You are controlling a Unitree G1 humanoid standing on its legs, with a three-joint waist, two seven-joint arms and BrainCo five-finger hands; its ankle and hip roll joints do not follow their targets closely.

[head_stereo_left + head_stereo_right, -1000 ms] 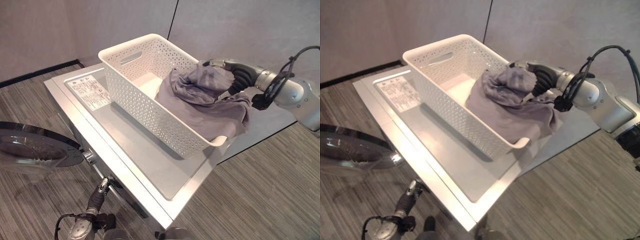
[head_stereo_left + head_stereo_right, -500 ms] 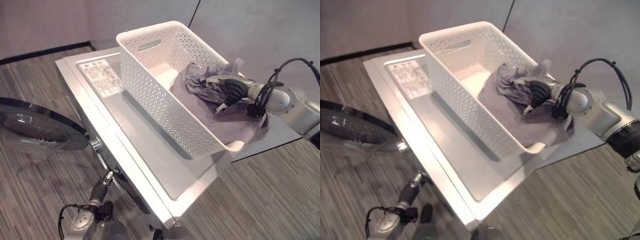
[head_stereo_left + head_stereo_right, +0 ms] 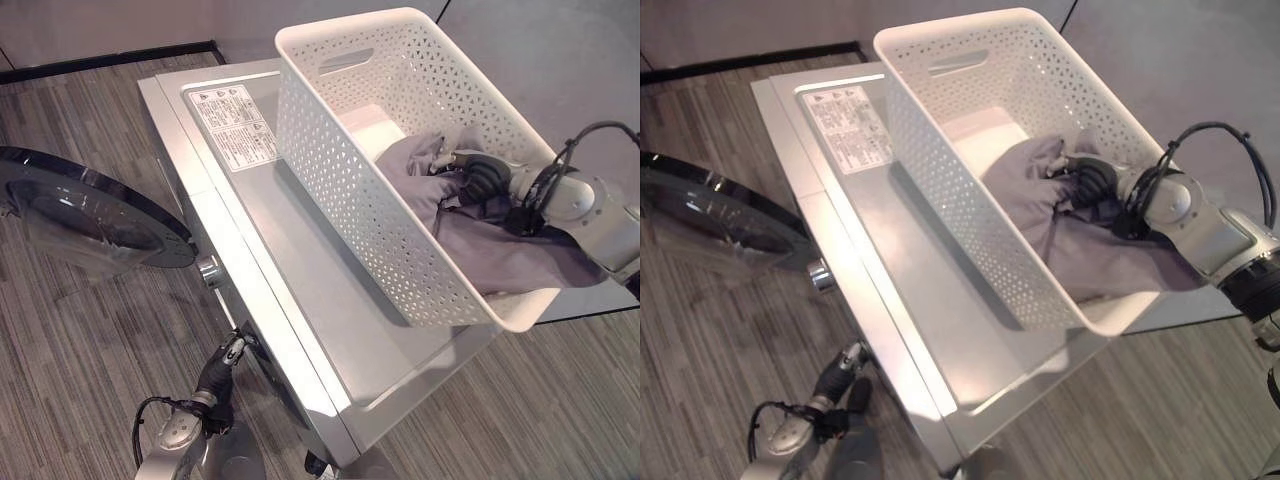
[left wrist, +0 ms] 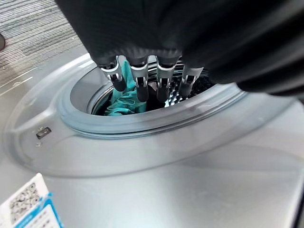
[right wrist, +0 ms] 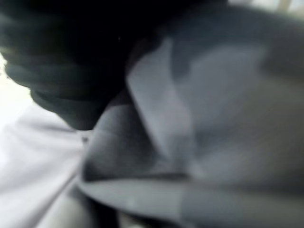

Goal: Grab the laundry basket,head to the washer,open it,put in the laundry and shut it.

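The white lattice laundry basket [image 3: 350,170] stands on the washer's top [image 3: 320,300]. A grey cloth [image 3: 500,250] lies in its near right end and hangs over the rim there. My right hand [image 3: 478,178] reaches into the basket from the right, its fingers curled into the cloth's folds. My left hand [image 3: 225,365] hangs low at the washer's front. In the left wrist view its straight fingers [image 4: 142,85] point at the drum's mouth [image 4: 95,128], where a teal cloth [image 4: 123,97] lies inside.
The washer's round glass door [image 3: 90,215] stands swung open to the left. A printed label [image 3: 235,125] is stuck on the top's far left part. Striped carpet surrounds the machine, with grey walls behind it.
The whole picture has shifted as the camera moved. My right hand has sunk with the grey cloth from the basket's rim deeper into the basket. The left hand stays by the washer's front.
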